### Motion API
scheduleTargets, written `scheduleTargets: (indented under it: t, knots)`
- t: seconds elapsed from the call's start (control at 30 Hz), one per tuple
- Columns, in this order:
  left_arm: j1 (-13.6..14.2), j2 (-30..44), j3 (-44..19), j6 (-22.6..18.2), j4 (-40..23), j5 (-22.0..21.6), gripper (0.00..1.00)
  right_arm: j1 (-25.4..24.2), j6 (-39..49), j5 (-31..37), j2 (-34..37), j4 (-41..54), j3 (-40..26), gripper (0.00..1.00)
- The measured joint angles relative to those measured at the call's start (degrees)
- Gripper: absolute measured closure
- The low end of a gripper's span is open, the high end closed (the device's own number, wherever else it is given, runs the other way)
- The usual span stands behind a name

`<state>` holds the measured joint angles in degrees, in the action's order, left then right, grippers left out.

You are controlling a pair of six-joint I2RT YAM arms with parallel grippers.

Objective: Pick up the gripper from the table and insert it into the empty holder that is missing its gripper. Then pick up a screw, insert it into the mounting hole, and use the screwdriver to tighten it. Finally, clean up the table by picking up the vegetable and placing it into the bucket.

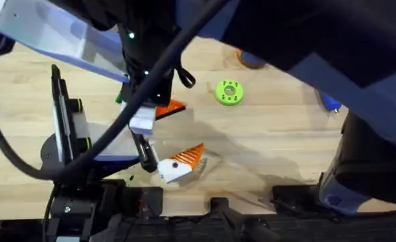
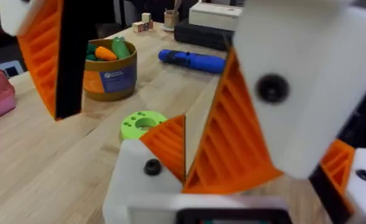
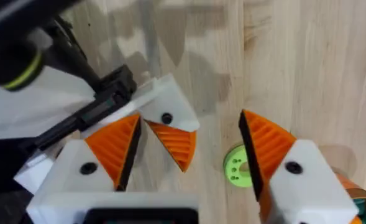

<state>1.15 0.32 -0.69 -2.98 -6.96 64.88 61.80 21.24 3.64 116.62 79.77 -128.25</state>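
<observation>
**Insertion stage: gripper seated in holder**

The holder (image 1: 176,169) is part of the left gripper, and the gripper (image 1: 192,156) appears inserted. Left gripper (image 2: 151,106) and right gripper (image 3: 189,158) stand wide and empty. Screwdriver (image 2: 192,61) lies idle; bucket (image 2: 111,71) holds toy vegetables. Screw fastening remains.
</observation>
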Motion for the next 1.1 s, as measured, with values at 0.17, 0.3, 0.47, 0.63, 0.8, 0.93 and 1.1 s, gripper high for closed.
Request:
scheduleTargets:
  t: [0.17, 0.3, 0.47, 0.63, 0.8, 0.93, 1.1]
  knots:
    - [0.00, 0.00, 0.00, -0.02, 0.02, 0.04, 0.014, -1.96, -5.62, -1.09, -3.61, -2.34, 0.00, 0.082]
    - [0.00, -0.01, 0.00, -0.02, 0.02, 0.04, 0.015, -4.90, -9.38, -1.40, -7.88, -1.94, 0.01, 0.081]
    - [0.00, 0.00, 0.00, -0.02, 0.02, 0.04, 0.015, -8.12, -12.02, -1.57, -13.33, -2.79, 3.81, 0.081]
    - [0.00, 0.00, 0.00, -0.02, 0.00, 0.04, 0.014, -11.09, -15.02, -1.58, -20.32, -6.50, 15.29, 0.081]
    - [0.00, 0.00, 0.00, -0.02, 0.00, 0.04, 0.014, -15.07, -19.01, -1.64, -28.56, -10.44, 27.24, 0.080]
    - [0.00, 0.00, 0.00, -0.04, 0.00, 0.04, 0.014, -19.32, -23.16, -0.21, -34.81, -10.52, 33.46, 0.079]
    - [0.00, 0.00, 0.00, -0.02, 0.00, 0.04, 0.014, -23.38, -26.84, 2.03, -40.37, -11.38, 40.07, 0.079]
